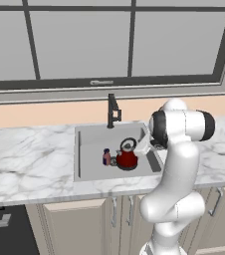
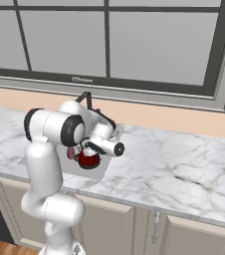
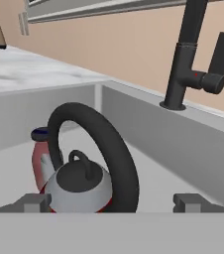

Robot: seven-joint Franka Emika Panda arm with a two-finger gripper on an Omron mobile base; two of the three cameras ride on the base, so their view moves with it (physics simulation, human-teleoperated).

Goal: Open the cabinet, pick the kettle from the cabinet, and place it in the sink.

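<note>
1. The claw stands wide, holding nothing, its 2 tips either side of the kettle.
2. The kettle sits upright in the sink just ahead: placing looks done, so the next move is probably backing away.
3. A pinkish bottle stands just behind the kettle; the faucet rises beyond, to the right.

The kettle is red with a silver lid and a black loop handle. The sink is plain grey, its faucet dark. The bench is white marble with grey veining. A small bottle beside the kettle is pinkish with a dark cap. The arm is white with dark joints. The wall is peach, the window frame dark grey.
</note>
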